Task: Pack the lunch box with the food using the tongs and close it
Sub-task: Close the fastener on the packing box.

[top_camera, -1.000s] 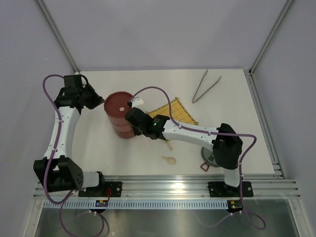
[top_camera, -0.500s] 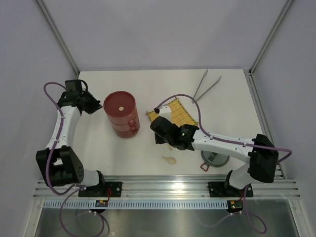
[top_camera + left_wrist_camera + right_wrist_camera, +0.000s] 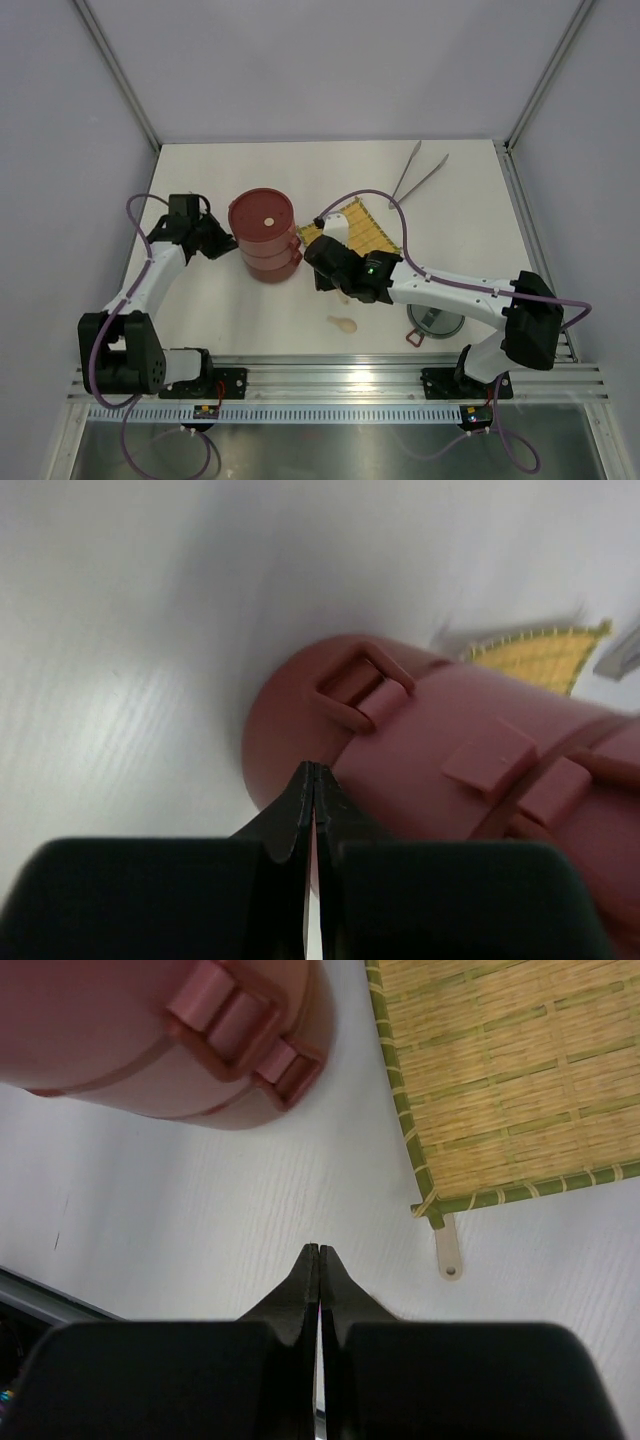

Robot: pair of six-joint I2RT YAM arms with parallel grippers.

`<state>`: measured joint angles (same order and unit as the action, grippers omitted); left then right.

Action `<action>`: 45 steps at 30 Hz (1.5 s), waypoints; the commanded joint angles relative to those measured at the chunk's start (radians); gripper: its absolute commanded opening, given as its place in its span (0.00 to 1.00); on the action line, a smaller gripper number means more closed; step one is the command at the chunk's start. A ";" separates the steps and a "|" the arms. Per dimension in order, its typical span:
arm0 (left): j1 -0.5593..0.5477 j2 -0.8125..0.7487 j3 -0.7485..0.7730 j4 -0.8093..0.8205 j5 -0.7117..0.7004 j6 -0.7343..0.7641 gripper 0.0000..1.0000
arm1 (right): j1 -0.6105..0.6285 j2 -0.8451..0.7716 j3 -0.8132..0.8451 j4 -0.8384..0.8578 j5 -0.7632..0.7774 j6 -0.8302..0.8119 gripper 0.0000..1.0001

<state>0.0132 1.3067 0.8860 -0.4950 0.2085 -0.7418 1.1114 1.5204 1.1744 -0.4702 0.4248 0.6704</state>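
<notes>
My left gripper [image 3: 315, 772], fingers together and empty, sits at the lunch box [image 3: 430, 750] wall. My right gripper [image 3: 318, 1252] is likewise closed on nothing. A sideways push here may topple the lunch box

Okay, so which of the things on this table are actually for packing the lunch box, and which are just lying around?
For the job:
- round dark-red stacked lunch box
- long silver metal tongs
- grey see-through lid with a red clip

Lying about:
- yellow woven mat
- small cream spoon
</notes>
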 commanded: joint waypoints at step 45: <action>0.016 -0.159 0.119 -0.045 0.293 0.033 0.00 | -0.035 0.040 0.142 -0.070 -0.003 0.017 0.00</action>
<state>0.0292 1.1454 1.0195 -0.6201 0.4255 -0.6849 1.0836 1.5497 1.2709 -0.5262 0.4164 0.6788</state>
